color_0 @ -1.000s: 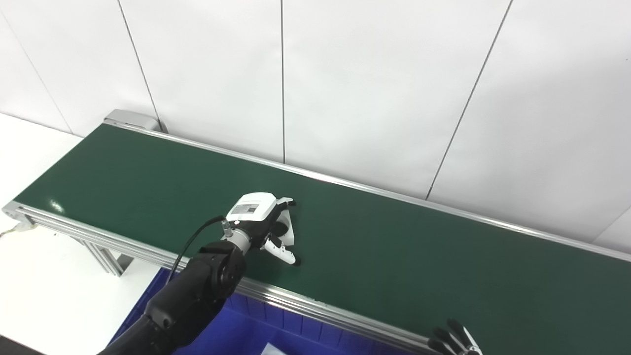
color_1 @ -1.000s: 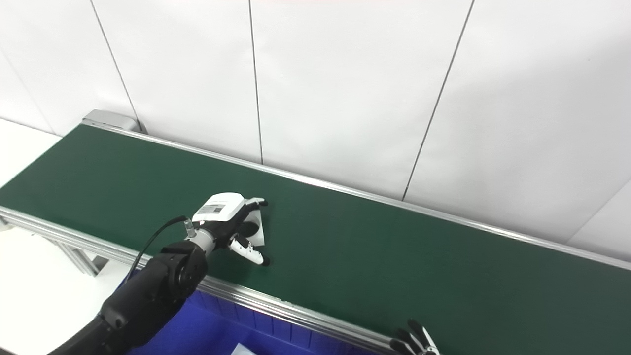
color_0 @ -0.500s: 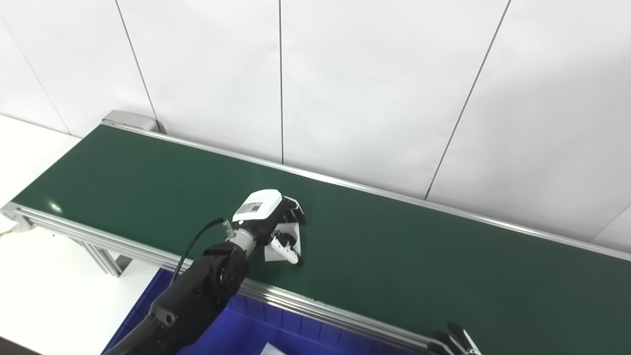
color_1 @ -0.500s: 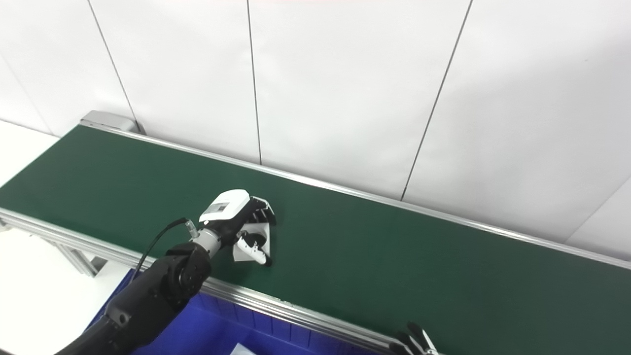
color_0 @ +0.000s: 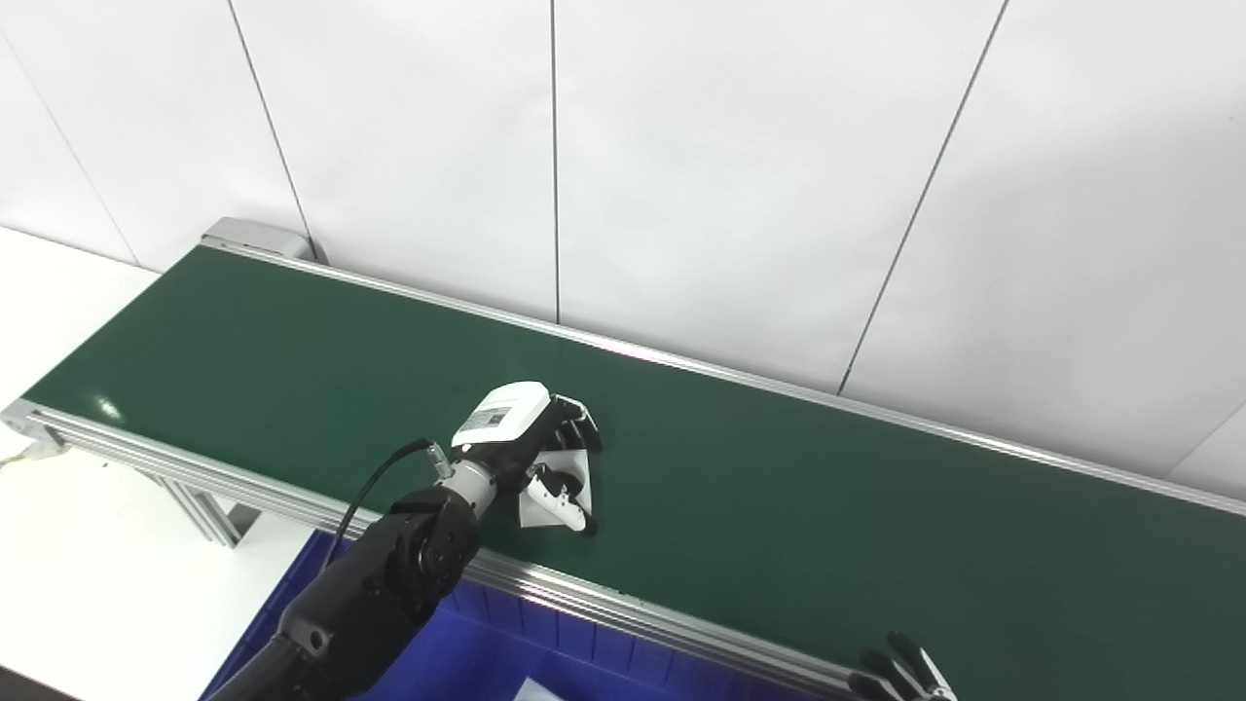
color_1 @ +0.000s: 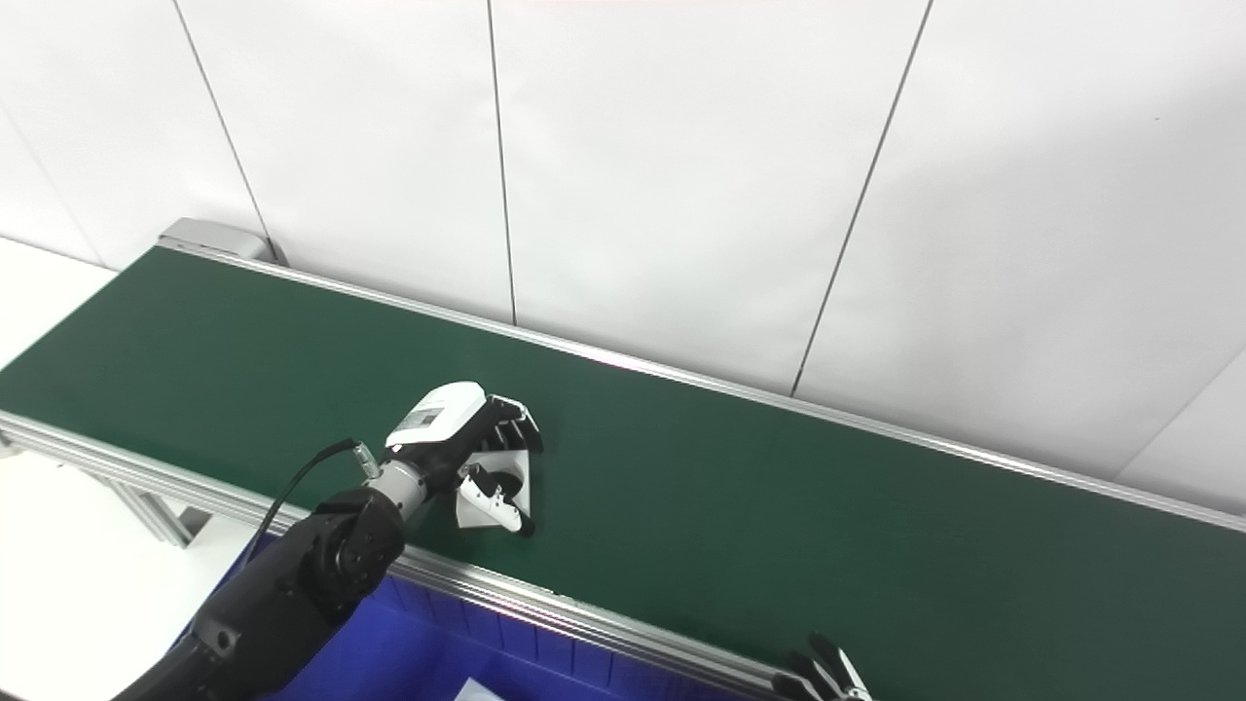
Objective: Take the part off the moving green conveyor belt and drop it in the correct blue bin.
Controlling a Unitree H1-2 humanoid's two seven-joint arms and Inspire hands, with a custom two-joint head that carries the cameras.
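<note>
Left hand [color_0: 531, 453] out over the green conveyor belt [color_0: 798, 506], fingers [color_0: 582, 433] curled down round a small flat white part [color_0: 545, 497], thumb [color_0: 565, 506] pressed in from the near side, so clamped onto it. Hard to say if the part's clear of the belt or touching it, looks tilted up a bit in the grip though. All happening toward the near edge of the belt, roughly a third of the way along from the left end. Black forearm [color_0: 380, 584] and a cable [color_0: 375, 487] looping off the wrist, crossing the aluminium rail [color_0: 623, 608]. Blue bin [color_0: 506, 652] tucked right below that rail, just under the arm, something pale poking up at the very bottom edge, too cropped to make out. Right hand [color_0: 900, 677] barely in shot down at the bottom right, only dark fingertips showing and spread apart, nothing in them as far as visible. White panelled wall [color_0: 730, 175] behind the lot.
</note>
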